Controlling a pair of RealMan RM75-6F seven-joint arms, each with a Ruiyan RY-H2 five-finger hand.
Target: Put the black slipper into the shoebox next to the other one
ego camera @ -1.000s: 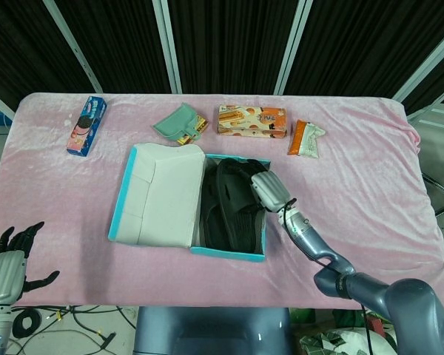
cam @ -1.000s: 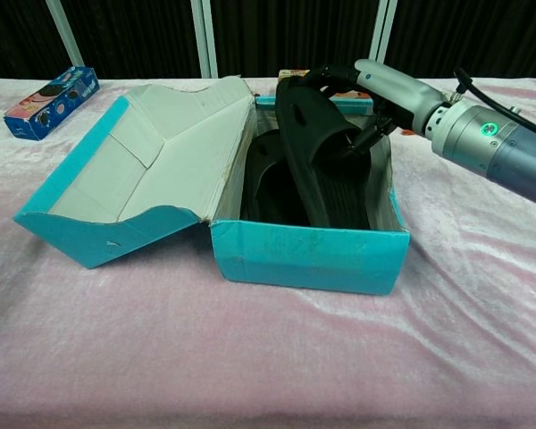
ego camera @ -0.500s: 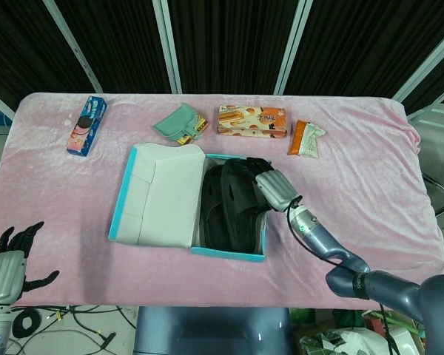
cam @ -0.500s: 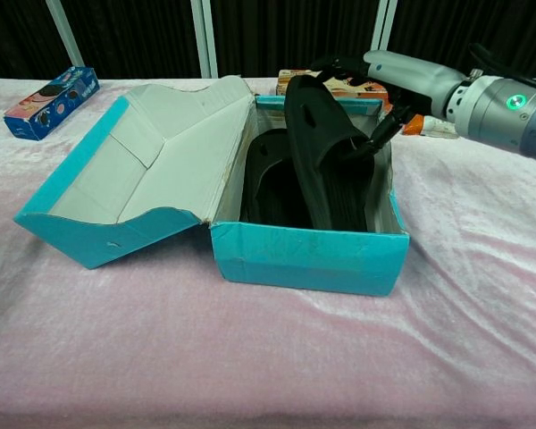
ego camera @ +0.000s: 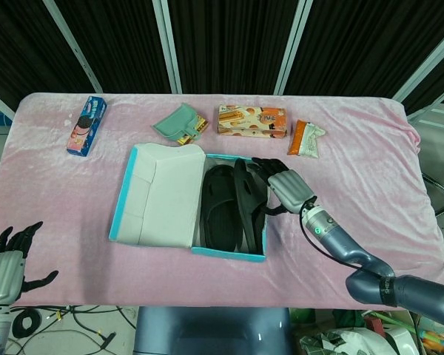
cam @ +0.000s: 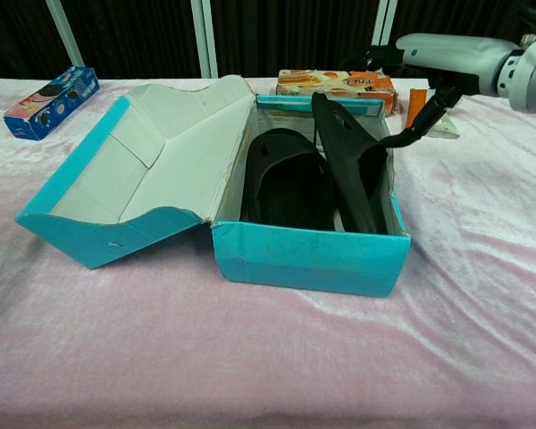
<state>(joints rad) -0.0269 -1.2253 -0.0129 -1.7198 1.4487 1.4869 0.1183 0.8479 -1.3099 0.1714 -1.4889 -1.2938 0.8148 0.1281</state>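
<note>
Shoebox (ego camera: 229, 253) teal, open on the pink table (ego camera: 370, 170), its lid (ego camera: 163, 196) flung out to my left with the pale inside up. Two black slippers inside: one (ego camera: 216, 207) lies flat on the floor of the box, lid side; the slipper (ego camera: 248, 203) stands tilted on edge against the far-side wall, just beside the flat one, its upper end rising above the rim in the chest view. My right hand (ego camera: 290, 189) hovers just outside that wall, fingers spread, gripping nothing; dark fingertips (cam: 409, 134) reach to the slipper's raised edge, and I cannot tell whether they touch it. My left hand (ego camera: 9, 268) hangs well apart at the table's near corner, fingers splayed, nothing in it. Along the far edge: a blue cookie pack (ego camera: 86, 124), biscuit pictures on it, writing too small to read; a green dustpan (ego camera: 179, 123); an orange biscuit box (ego camera: 252, 120), print unreadable; an orange-and-white snack packet (ego camera: 305, 138).
</note>
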